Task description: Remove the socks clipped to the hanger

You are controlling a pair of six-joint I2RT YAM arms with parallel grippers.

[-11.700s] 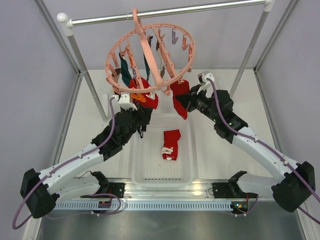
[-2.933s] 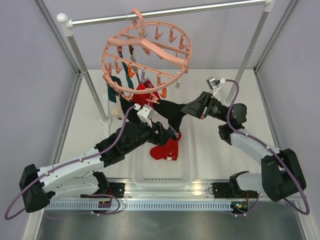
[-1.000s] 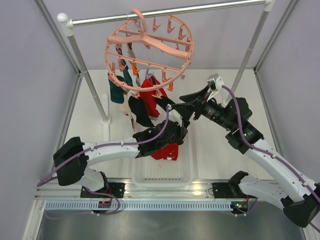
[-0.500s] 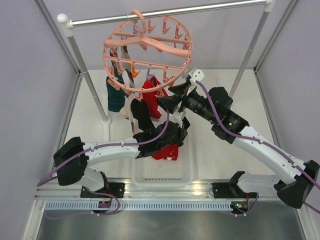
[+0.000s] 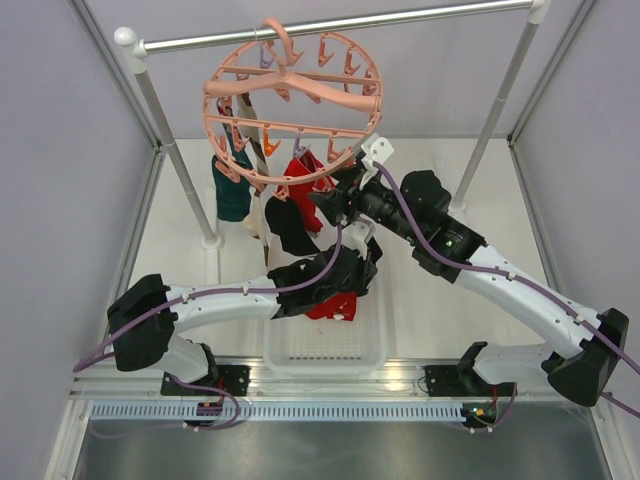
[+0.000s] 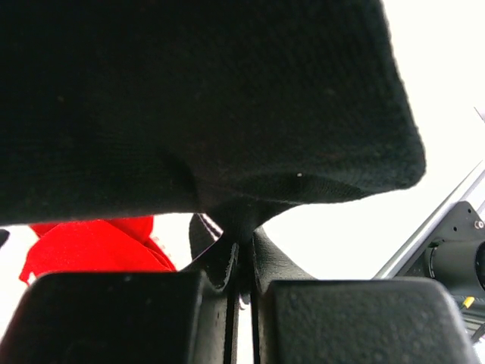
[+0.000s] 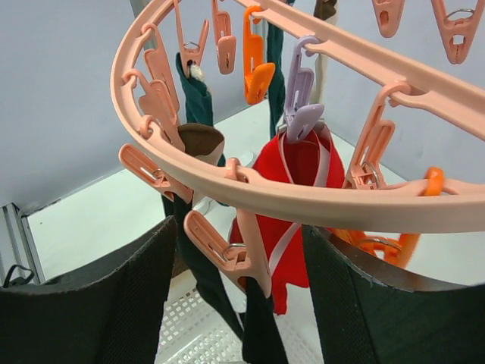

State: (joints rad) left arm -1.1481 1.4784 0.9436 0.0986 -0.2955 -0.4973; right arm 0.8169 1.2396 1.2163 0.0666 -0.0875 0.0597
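The salmon-pink hanger [image 5: 290,95] hangs from the rail with several socks clipped on: a teal one [image 5: 232,185], a red one [image 5: 305,178] and a black one [image 5: 288,224]. My left gripper [image 6: 241,262] is shut on black sock fabric [image 6: 197,106], low over the basket [image 5: 352,258]. My right gripper [image 7: 242,303] is open at the ring's near edge [image 5: 330,200]. A pink clip [image 7: 227,254] pinching the black sock [image 7: 261,337] sits between its fingers [image 7: 98,303]. Behind the clip hangs the red sock [image 7: 303,189] with white stripes.
A white perforated basket [image 5: 275,340] lies below the hanger, with a red sock [image 5: 338,305] in it. The metal rail [image 5: 400,17] and its posts [image 5: 170,140] frame the space. Orange [image 7: 256,72] and lilac [image 7: 301,83] clips dangle from the ring.
My right gripper has moved left and up to the ring's near edge and now straddles a clip. The hanger has swung slightly. The left arm has moved right and down.
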